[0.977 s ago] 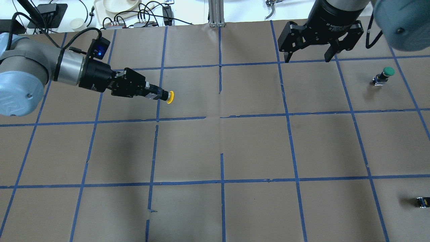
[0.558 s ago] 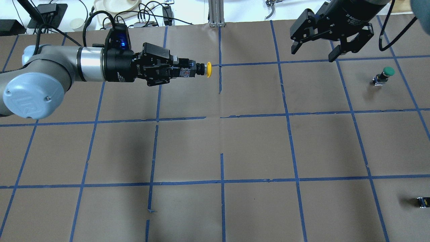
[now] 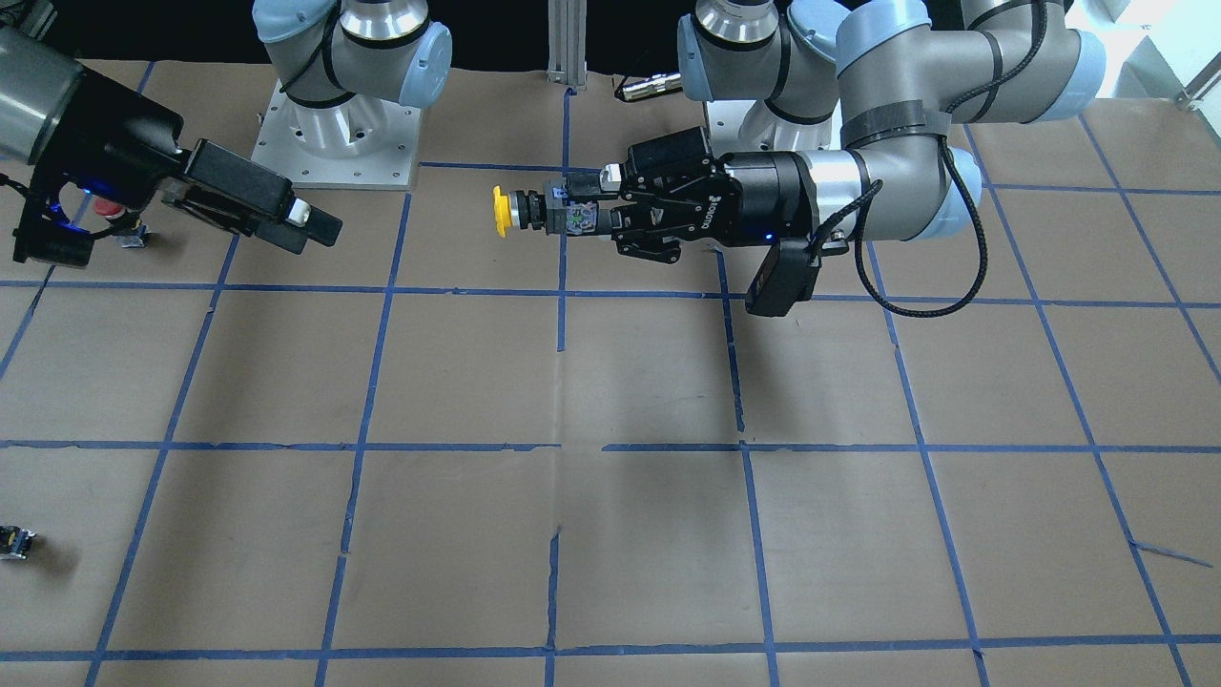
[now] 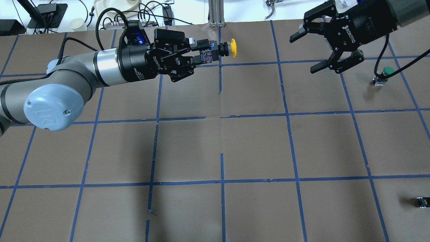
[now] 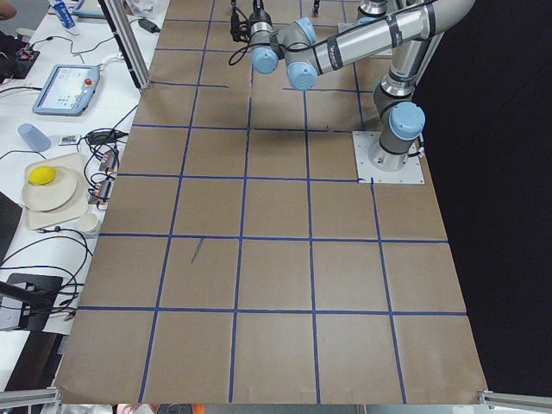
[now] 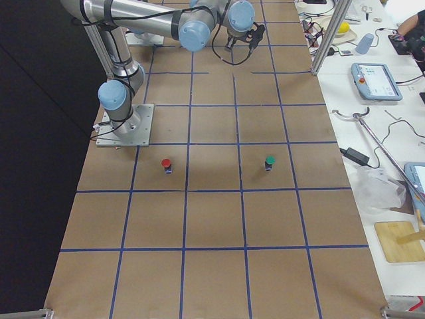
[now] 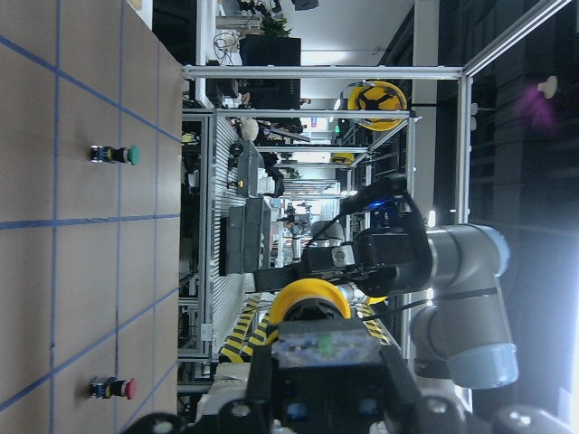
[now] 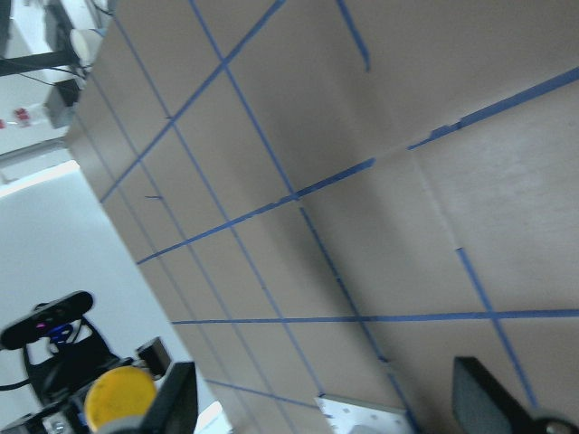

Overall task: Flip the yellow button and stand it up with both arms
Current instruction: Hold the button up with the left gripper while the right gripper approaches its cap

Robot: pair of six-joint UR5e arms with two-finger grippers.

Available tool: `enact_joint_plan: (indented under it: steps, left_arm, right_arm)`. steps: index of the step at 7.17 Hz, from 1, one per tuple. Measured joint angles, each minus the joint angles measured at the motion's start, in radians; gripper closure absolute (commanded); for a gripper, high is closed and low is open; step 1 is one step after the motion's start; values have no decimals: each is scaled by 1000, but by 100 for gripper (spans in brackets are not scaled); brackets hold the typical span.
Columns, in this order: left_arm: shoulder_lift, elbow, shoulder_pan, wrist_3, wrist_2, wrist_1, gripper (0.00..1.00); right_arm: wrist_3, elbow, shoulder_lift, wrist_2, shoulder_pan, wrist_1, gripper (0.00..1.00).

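My left gripper (image 4: 205, 53) is shut on the grey base of the yellow button (image 4: 232, 48) and holds it level in the air over the far middle of the table, cap pointing toward my right arm. In the front-facing view the button (image 3: 501, 211) sticks out of the left gripper (image 3: 584, 216). The left wrist view shows the cap (image 7: 310, 303) past the base. My right gripper (image 4: 305, 52) is open and empty, pointing slantwise down, well apart from the cap. It also shows in the front-facing view (image 3: 313, 223). The right wrist view shows the cap (image 8: 118, 395) at the bottom left.
A green-capped button (image 4: 385, 73) stands at the far right, below the right gripper. A red-capped button (image 6: 166, 163) stands near the right arm's base. Its black-and-silver base shows at the near right edge. Cables and trays lie beyond the table's far edge.
My left arm has carried the yellow button up and toward the far middle of the table. My right gripper has swung from pointing down to pointing slantwise down, still open.
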Motion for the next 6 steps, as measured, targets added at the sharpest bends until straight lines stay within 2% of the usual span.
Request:
enact_joint_plan:
  steps: [1, 2, 3, 5, 6]
  left_arm:
    - [1, 0, -5, -7, -6, 2, 97]
    - [1, 1, -7, -9, -8, 3, 97]
    - [0, 1, -8, -9, -9, 3, 97]
    - [-5, 1, -12, -7, -9, 5, 97]
    - [-7, 2, -16, -7, -8, 6, 97]
  right_arm:
    - [-2, 37, -13, 163, -8, 7, 0]
    - [-5, 68, -29, 272, -7, 8, 0]
    - [-7, 96, -47, 319, -2, 7, 0]
    - [-1, 133, -66, 344, 35, 5, 2]
    - [1, 145, -65, 350, 61, 3, 7]
